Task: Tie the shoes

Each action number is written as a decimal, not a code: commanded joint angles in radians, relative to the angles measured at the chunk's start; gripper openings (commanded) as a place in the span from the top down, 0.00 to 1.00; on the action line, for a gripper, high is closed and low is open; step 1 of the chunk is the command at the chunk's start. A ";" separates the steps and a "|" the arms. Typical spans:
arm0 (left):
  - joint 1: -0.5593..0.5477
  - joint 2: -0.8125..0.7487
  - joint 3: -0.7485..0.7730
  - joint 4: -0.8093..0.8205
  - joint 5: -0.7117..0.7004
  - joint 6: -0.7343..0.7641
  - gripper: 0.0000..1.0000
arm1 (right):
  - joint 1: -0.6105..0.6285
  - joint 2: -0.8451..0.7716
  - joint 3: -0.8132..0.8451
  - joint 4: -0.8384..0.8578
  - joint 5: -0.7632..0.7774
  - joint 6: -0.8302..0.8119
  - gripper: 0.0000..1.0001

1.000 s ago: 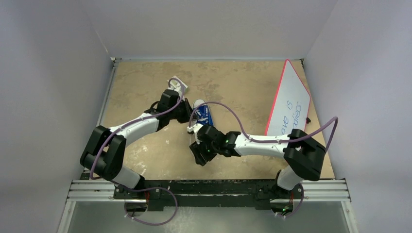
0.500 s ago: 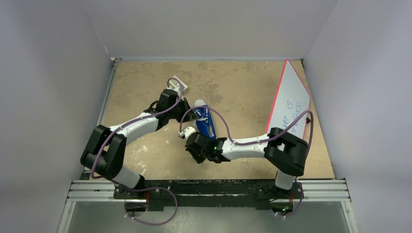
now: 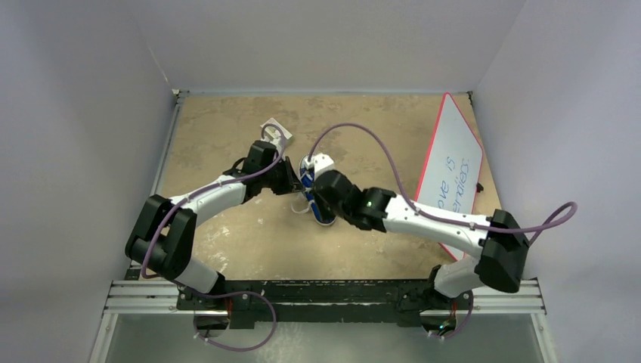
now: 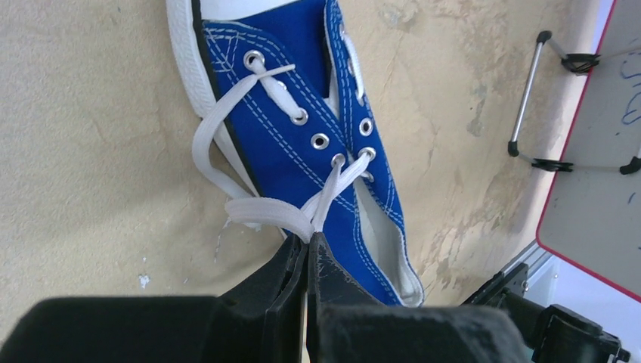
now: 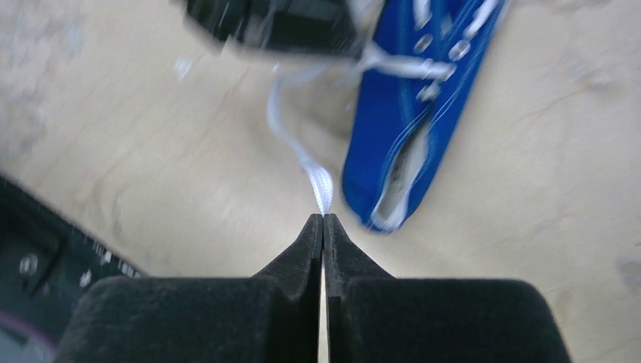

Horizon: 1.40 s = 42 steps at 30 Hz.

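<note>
A: Where is the small blue canvas sneaker with the white rubber sole (image 4: 317, 128) found?
B: On the worn tan tabletop (image 3: 227, 128), between the two arms.
A: And the jaws?
B: The long white laces (image 4: 257, 212) are pinched at their crossing by the left gripper (image 4: 308, 240); one end is clamped in the right gripper (image 5: 323, 219).

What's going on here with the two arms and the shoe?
Two robot arms are working on tying a blue sneaker. The left tool is shut on the white laces, where they come together beside the eyelets. The right tool is shut on one lace strand, near the shoe's heel opening. No knot or bow is visible yet.
</note>
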State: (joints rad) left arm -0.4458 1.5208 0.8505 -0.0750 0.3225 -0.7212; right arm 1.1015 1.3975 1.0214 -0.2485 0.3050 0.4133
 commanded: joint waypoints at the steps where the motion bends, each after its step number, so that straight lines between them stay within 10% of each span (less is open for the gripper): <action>1: 0.007 -0.023 0.031 -0.017 -0.011 0.042 1.00 | -0.059 0.087 0.197 -0.127 0.077 -0.108 1.00; 8: 0.007 -0.021 0.030 -0.010 -0.010 0.026 1.00 | -0.135 0.108 0.253 -0.064 0.058 -0.185 1.00; 19: 0.006 0.060 0.115 -0.061 0.038 -0.036 1.00 | -0.423 0.110 0.132 0.284 -0.496 -0.249 1.00; 42: 0.006 -0.020 0.036 0.128 0.079 -0.159 1.00 | -0.439 0.422 0.337 0.229 -0.447 -0.032 1.00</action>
State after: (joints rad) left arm -0.4454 1.5444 0.8997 -0.0528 0.3809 -0.8322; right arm 0.6617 1.8004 1.3228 -0.0570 -0.1707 0.3485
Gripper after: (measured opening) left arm 0.012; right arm 0.004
